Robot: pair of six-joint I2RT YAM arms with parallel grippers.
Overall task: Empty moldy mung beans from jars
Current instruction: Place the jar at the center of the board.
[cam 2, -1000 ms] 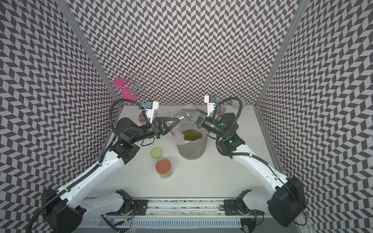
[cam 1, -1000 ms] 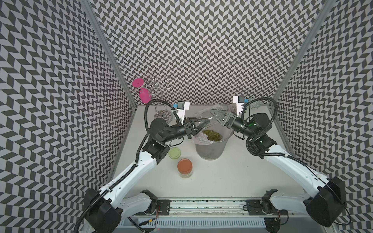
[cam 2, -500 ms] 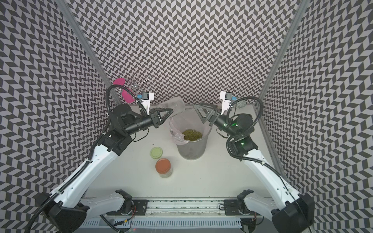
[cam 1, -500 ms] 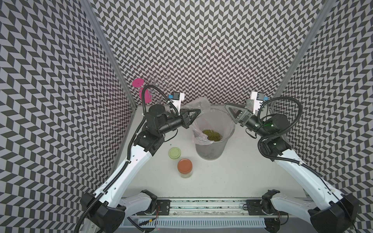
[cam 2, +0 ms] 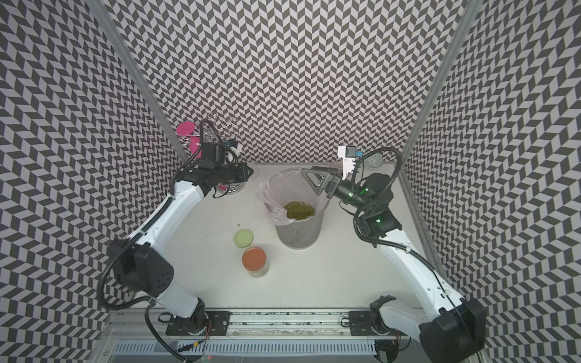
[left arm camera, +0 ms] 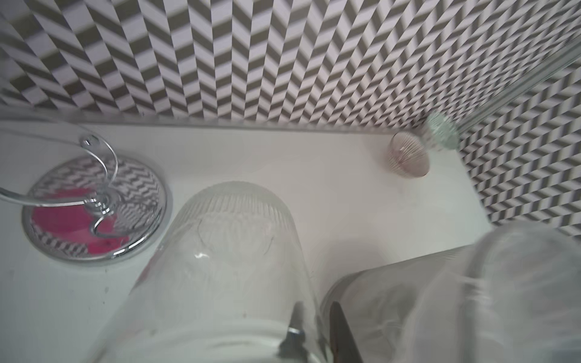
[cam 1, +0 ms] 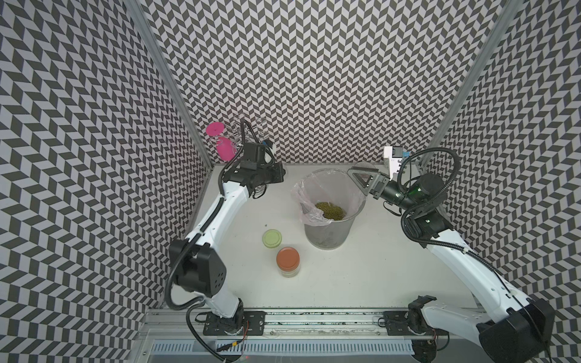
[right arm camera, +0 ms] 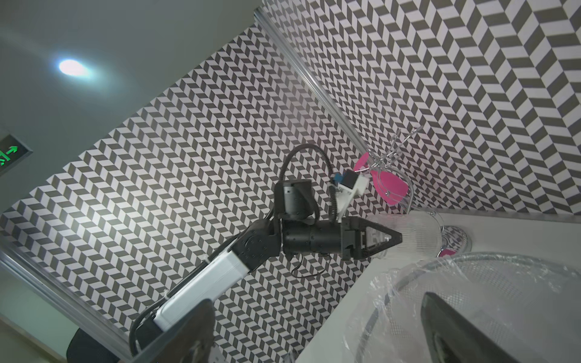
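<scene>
Left hand (right arm camera: 394,242) clamps my empty ribbed glass jar (right arm camera: 418,235) by its rim; my right hand (cam 1: 356,176) hangs spread wide at the bin (cam 1: 327,232).

Back wall (cam 1: 314,78): grey-and-white chevron print from the table's far edge to the top of both top views.
Side walls (cam 1: 78,157): same chevron print, splaying outward toward the camera.
Corner posts (cam 1: 169,81): bare aluminium strips, one at each join of back and side walls.
Tabletop (cam 1: 361,276): plain matt white, with a few small dark specks.
Front rail (cam 1: 314,314): aluminium, across the table's near side, with a slotted white grille (cam 1: 283,347) just beside it toward the camera.
Ceiling (right arm camera: 125,37): pale grey-green, above the wall panels in the right wrist view.
Light (right arm camera: 70,67): one bright round ceiling lamp, glaring.
Sign (right arm camera: 9,154): lit green arrow, partly cut off at that view's edge.
</scene>
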